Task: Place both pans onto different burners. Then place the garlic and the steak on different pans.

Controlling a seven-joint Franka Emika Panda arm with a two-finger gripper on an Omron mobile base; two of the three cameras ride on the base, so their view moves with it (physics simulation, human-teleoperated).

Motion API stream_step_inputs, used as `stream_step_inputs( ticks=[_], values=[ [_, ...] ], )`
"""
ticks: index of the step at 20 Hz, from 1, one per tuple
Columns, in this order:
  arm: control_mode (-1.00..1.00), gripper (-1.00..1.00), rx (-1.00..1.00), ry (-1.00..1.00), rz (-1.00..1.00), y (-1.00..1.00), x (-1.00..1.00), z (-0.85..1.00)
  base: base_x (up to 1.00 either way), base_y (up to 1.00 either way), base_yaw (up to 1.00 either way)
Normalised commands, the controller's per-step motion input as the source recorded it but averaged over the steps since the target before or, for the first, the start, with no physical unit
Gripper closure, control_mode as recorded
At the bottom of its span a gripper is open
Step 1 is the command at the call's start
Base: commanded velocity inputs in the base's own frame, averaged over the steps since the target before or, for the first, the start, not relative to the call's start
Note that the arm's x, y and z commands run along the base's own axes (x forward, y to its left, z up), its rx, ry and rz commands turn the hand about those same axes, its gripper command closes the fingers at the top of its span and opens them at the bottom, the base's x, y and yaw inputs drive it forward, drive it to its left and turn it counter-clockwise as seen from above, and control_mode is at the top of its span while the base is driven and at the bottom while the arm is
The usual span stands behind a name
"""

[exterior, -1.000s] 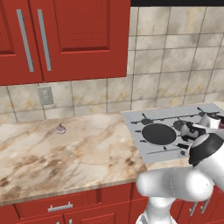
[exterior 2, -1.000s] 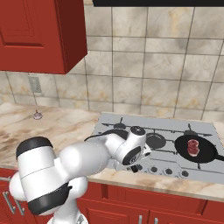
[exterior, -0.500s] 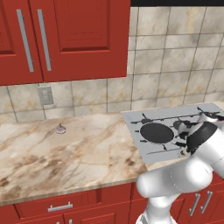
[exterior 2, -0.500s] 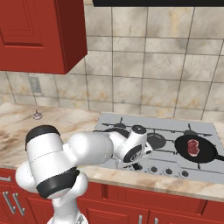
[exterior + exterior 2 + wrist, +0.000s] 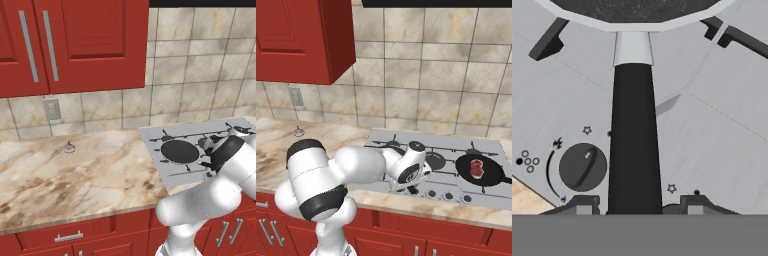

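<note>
One black pan (image 5: 180, 150) sits on the left burner of the silver cooktop (image 5: 155, 135). Its rim (image 5: 634, 7) fills the top of the hand view. Its straight black handle (image 5: 634, 150) runs down between my fingertips (image 5: 584, 202), with a small gap on each side. My gripper (image 5: 639, 202) is open, straddling the handle at the cooktop's front edge (image 5: 412, 189). The second pan (image 5: 491, 172) rests on the right burner with the red steak (image 5: 476, 166) in it. The small garlic (image 5: 69, 147) lies far left on the marble counter, near the wall.
A dark knob (image 5: 582, 167) lies just left of the handle, and a row of knobs (image 5: 446, 195) runs along the cooktop front. Black grate bars (image 5: 547, 42) flank the pan. Red cabinets (image 5: 75, 40) hang above the counter (image 5: 75, 180).
The arm's elbow and upper links have swung and twisted. The hand stays at the pan handle, and the left pan has shifted slightly, but the other pan, the steak and the garlic have not moved.
</note>
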Motion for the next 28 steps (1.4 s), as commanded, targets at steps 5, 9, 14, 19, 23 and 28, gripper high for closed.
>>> stream_step_inputs(
  ticks=[5,9,14,19,23,28],
  values=[
    [-1.00,-1.00,0.00,0.00,0.00,0.00,0.00,0.13,0.00,0.00,0.00],
    [-1.00,-1.00,0.00,-0.02,0.00,0.03,0.00,0.50,0.00,0.00,0.00],
    [-1.00,-1.00,0.00,-0.01,-0.01,0.10,0.00,0.48,0.00,0.00,0.00],
    [-1.00,-1.00,0.00,0.00,0.00,0.23,0.00,0.34,0.00,0.00,0.00],
    [-1.00,-1.00,0.00,0.00,0.00,0.40,-0.03,0.26,0.00,0.00,0.00],
    [-1.00,-1.00,0.00,0.00,0.00,0.54,-0.06,0.28,0.00,0.00,0.00]
  ],
)
